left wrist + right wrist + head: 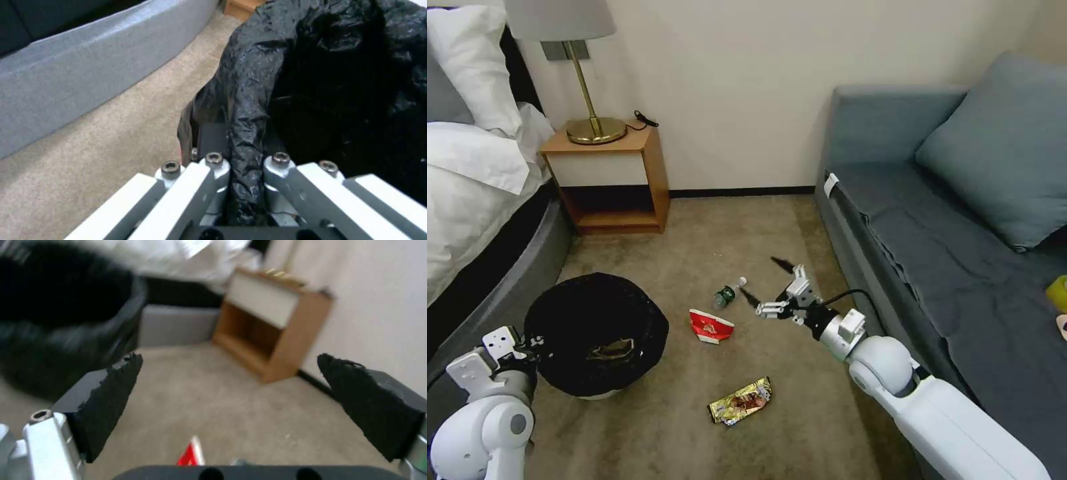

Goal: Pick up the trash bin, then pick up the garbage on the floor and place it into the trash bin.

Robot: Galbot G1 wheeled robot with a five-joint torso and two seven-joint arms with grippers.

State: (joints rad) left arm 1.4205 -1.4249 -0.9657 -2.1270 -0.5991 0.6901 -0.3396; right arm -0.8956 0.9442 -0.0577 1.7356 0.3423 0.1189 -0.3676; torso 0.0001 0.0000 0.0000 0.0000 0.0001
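The trash bin (597, 333), white with a black bag over its rim, is at the lower left of the head view, with a brown crumpled wrapper (610, 349) inside. My left gripper (534, 343) is shut on the bin's near rim; the left wrist view shows the bag (311, 83) pinched in the left gripper (244, 173). On the carpet lie a small clear bottle (726, 294), a crushed red-and-white cup (710, 326) and a gold wrapper (740, 401). My right gripper (765, 279) hangs open just right of the bottle, holding nothing. Its black pads (111, 400) stand wide apart over bare carpet.
A wooden nightstand (614, 177) with a brass lamp (587, 100) stands against the back wall. The bed (474, 180) borders the left side and a grey sofa (947, 220) the right. Open carpet lies between them.
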